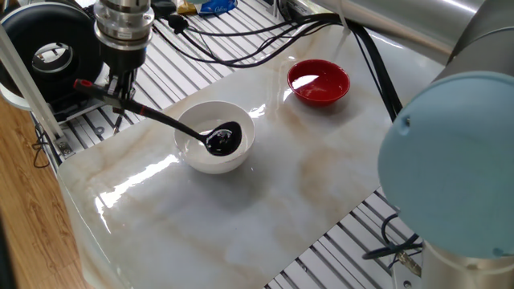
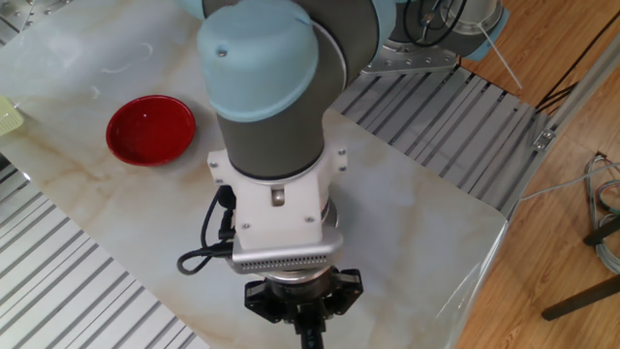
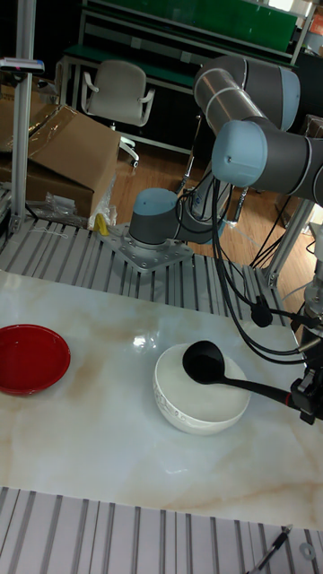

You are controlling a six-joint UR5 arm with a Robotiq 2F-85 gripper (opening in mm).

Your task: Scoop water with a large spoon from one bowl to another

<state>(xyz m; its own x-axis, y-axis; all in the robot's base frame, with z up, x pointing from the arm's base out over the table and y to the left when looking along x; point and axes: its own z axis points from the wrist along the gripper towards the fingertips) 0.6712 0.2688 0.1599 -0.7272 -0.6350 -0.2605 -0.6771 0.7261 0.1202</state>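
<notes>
while the gripper (image 1: 115, 90) clenched the ladle (image 1: 173, 124) near its red end, the long handle ran down and away from the fingers, slanting toward the white bowl (image 1: 214, 136). the scoop hung above that bowl, where a glossy glint suggested the water, though i could not tell how full the scoop was. the red bowl (image 1: 319, 82) lay well apart, past the white one along roughly the handle's line, so i judged the carry would follow that axis.
</notes>
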